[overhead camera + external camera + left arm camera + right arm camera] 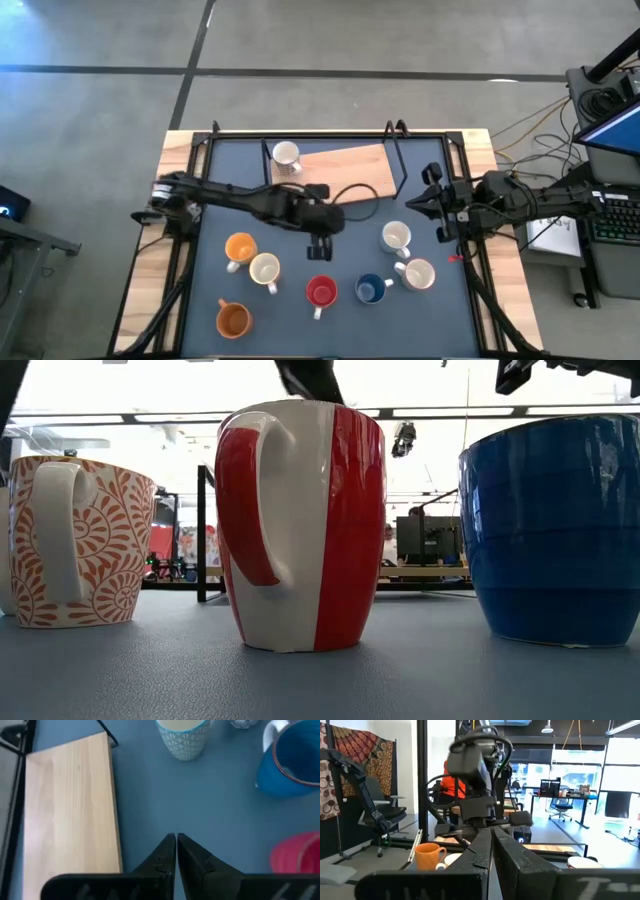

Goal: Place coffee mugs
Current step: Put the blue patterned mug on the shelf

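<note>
Red mug (300,525) filled the low view's centre, a blue mug (553,530) at right and an orange-patterned mug (75,540) at left.

From above, the left pincer (320,249) hung closed and empty over the middle of the dark worktop (210,250), just above the red mug in the lower centre. The right pincer (415,203) was also closed and empty at the worktop's right edge. Two more orange mugs (240,248) stood lower left with a cream mug (265,270); two white mugs (397,237) sat right of centre, and another mug (286,156) stood on the wooden board (345,170) at upper centre.
</note>
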